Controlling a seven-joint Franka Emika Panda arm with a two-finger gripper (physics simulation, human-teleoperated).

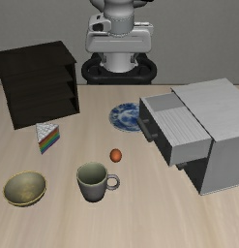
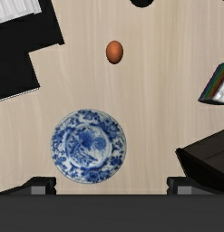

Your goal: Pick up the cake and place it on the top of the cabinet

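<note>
Well off to one side of the hand: a small wedge of cake [image 1: 48, 138] with rainbow stripes and a white side, standing on the pale wooden table [image 1: 150, 215]. Not held and not touched by anything. Just beside it, on the far side from the hand, a big dark brown shelf unit with shelves stacked one over another.

Right under the hand: a round white plate [image 2: 89, 146] with blue patterns, lying flat on the table, closer to one finger than to the other. Out in front of the hand, past the plate and apart from it, a small orange-brown egg [image 2: 114, 52].

On the other side of the hand, away from the cake: a boxy grey cabinet [image 1: 213, 126] with one drawer pulled out.

Farther out still, beyond the egg: a grey-green mug [image 1: 94, 181] with a handle, and near it, on the cake's side, a yellow-green bowl [image 1: 24, 188].

Gripper [image 2: 112, 188] high over the plate, fingers [image 2: 39, 185] spread wide apart, with nothing between them and nothing held.
</note>
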